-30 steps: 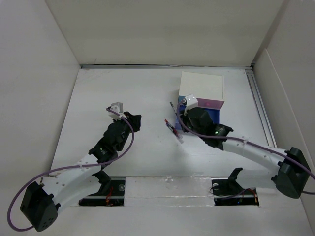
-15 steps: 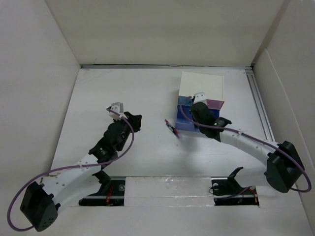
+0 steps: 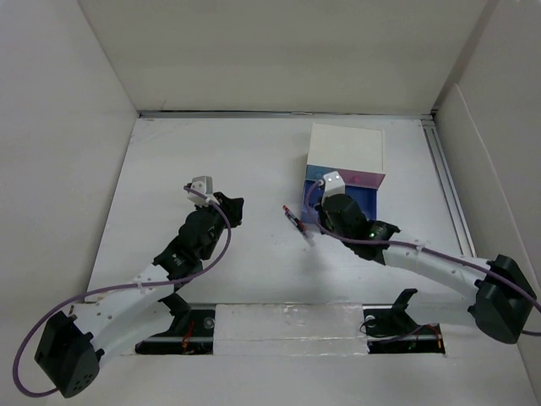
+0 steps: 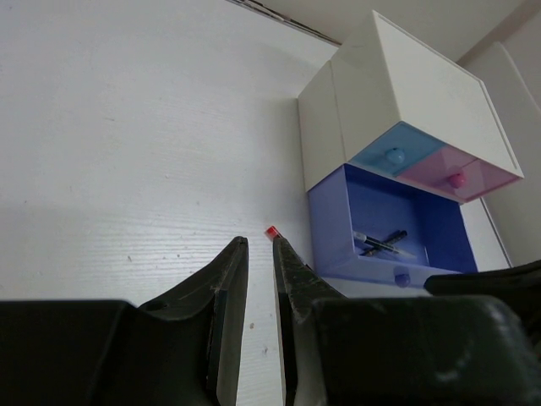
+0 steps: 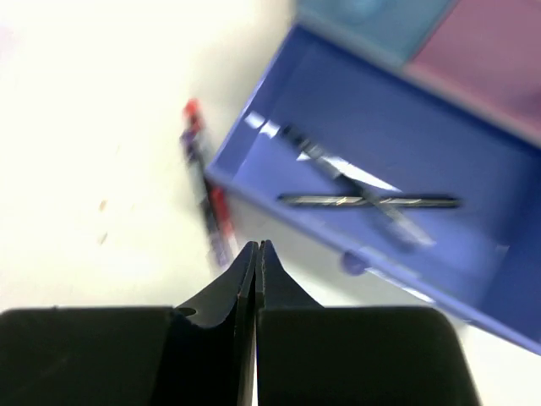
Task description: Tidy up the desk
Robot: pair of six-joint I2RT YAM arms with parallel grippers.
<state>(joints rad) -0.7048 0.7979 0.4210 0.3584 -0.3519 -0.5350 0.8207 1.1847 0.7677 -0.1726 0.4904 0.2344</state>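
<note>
Black right pincer [image 5: 256,249] closed, back near pen [image 5: 205,207].

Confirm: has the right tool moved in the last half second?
Yes. The right tool pulled back toward the desk's near edge and left, away from the white drawer box, to the open blue drawer's front.

This looks like a robotics lab test cell, not a lived-in room. A large flat white matte desk [image 3: 254,161] is boxed in by plain white panel walls [image 3: 51,127]. 2 white-and-black robot arms [image 3: 127,298] are bolted side by side at its near edge, with purple cables [image 3: 38,323] looping from their bases. A metal rail [image 3: 446,190] runs along the right side.
</note>
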